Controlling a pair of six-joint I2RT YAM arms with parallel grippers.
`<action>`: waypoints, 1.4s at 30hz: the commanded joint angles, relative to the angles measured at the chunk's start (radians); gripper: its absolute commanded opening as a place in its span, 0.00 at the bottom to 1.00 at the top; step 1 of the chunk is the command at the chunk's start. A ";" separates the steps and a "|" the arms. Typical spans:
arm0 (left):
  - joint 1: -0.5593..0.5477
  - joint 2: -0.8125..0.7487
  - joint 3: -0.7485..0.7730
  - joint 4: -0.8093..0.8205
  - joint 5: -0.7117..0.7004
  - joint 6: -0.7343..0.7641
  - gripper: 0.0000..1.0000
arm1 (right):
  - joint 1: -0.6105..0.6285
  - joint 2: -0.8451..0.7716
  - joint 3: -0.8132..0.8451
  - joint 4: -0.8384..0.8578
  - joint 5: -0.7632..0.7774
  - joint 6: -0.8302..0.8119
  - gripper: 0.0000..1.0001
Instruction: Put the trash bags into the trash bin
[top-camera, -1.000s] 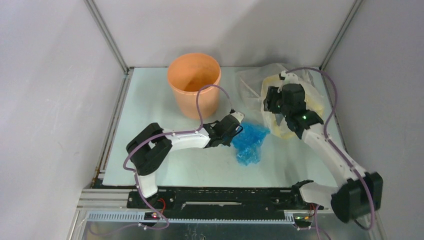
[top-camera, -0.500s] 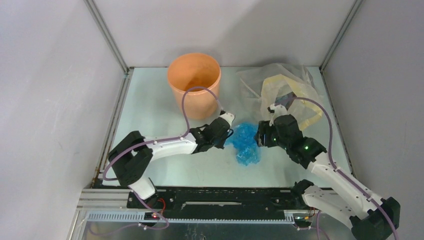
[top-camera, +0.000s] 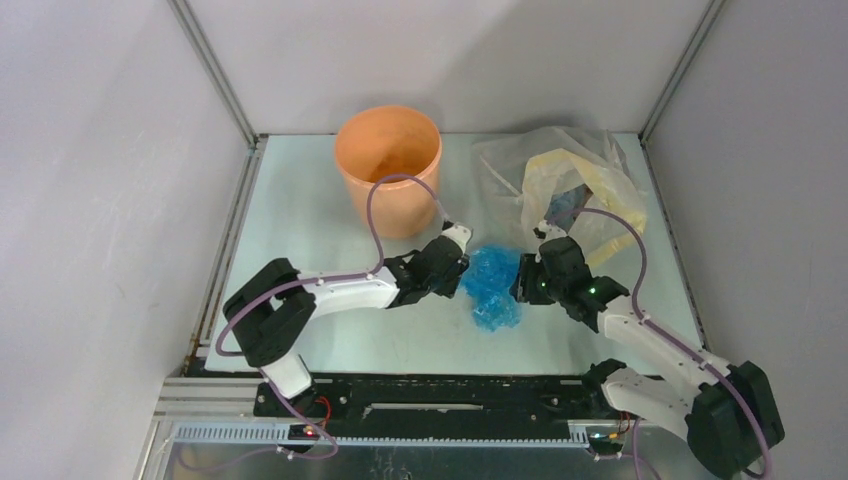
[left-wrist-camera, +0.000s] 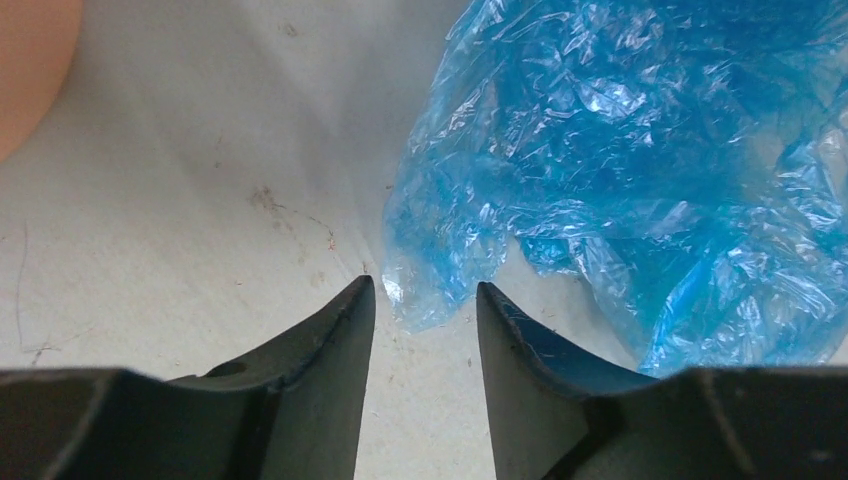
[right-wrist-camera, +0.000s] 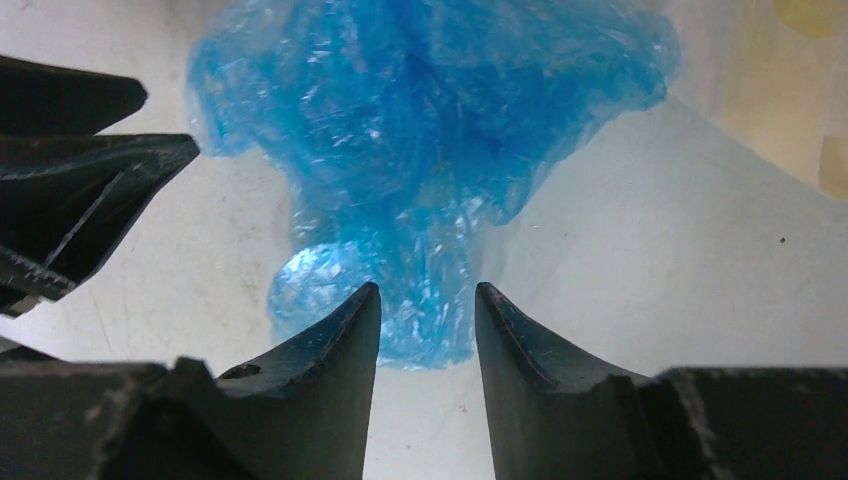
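Crumpled, translucent light-blue plastic trash bags (top-camera: 495, 285) lay on the pale table (top-camera: 300, 220), at 5 o'clock from the round orange-tan plastic trash bin (top-camera: 400, 205). The left gripper (left-wrist-camera: 420, 290) at their 9 o'clock and the right gripper (right-wrist-camera: 425, 290) at 3 o'clock each stood narrowly parted, film edge between the tips.

We found the bags (top-camera: 494, 285) on the table (top-camera: 300, 210), between the left gripper (top-camera: 462, 266) on their left and the right gripper (top-camera: 520, 282) on their right. The bin (top-camera: 388, 168) stood behind-left of them; a larger bag (top-camera: 575, 185) lay behind-right.
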 joint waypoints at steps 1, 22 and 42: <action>-0.003 0.030 0.044 0.043 -0.006 0.008 0.50 | -0.042 0.041 -0.030 0.115 -0.083 0.017 0.42; 0.008 0.119 0.095 0.009 -0.073 -0.034 0.41 | -0.085 0.069 -0.063 0.138 -0.068 -0.004 0.00; 0.008 0.107 0.081 0.044 -0.038 -0.032 0.53 | -0.108 -0.052 -0.086 0.056 -0.042 -0.028 0.00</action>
